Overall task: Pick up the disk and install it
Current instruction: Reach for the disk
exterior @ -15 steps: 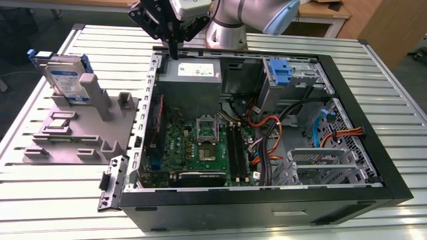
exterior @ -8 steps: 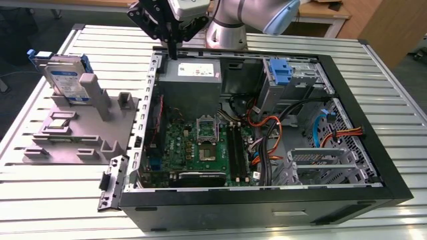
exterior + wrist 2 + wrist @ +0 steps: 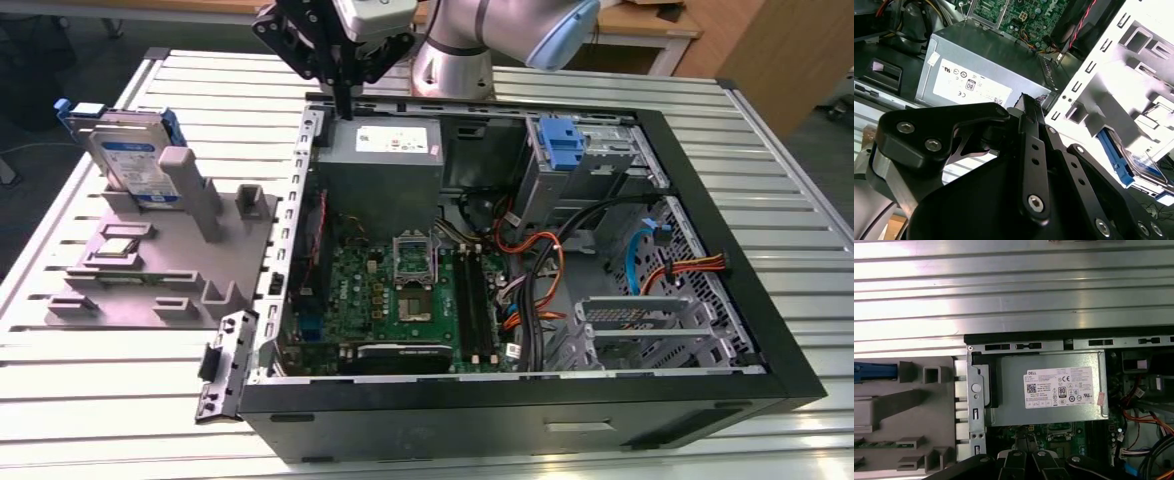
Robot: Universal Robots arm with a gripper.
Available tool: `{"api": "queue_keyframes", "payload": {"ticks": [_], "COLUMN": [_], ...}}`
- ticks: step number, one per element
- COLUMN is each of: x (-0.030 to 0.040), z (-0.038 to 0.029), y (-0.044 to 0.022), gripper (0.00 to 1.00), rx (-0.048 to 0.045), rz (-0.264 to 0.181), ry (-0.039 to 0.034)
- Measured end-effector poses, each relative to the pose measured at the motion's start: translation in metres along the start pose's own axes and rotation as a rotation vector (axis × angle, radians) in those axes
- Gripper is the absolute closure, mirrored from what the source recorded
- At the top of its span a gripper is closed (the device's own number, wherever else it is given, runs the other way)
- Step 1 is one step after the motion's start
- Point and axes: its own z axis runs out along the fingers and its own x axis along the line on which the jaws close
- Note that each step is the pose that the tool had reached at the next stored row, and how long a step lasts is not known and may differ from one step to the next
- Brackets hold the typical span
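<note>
Over the open computer case's [image 3: 781, 385] edge, the hand [image 3: 344, 105] hangs clenched, empty; the disk [image 3: 134, 160] stands upright, well apart toward the exterior view's left.

Gripper [image 3: 343, 100] hangs above power supply [image 3: 384, 142]; disk [image 3: 134, 160] stands in grey holder [image 3: 147, 270]

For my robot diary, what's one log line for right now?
gripper: shut, empty, over power supply | disk: standing in grey holder, not picked

Exterior view: disk [image 3: 134, 158] lower end hidden in grey holder [image 3: 147, 252]; pincer [image 3: 344, 112] top cut by picture edge.
</note>
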Motion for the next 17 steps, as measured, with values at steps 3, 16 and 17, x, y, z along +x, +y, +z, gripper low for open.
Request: {"api": "queue_keyframes", "payload": {"ticks": [3, 16, 17], "x": [0.0007, 0.0036, 0.0038], "z": [0.0001, 0.0004, 0.0005], "y": [-0.0001, -0.0003, -0.0003], "gripper": [0.90, 0.90, 0.90], "rx": [0.0000, 0.0001, 0.0000], "rz": [0.000, 0.000, 0.000], "ry": [0.0001, 0.0003, 0.0002]}}
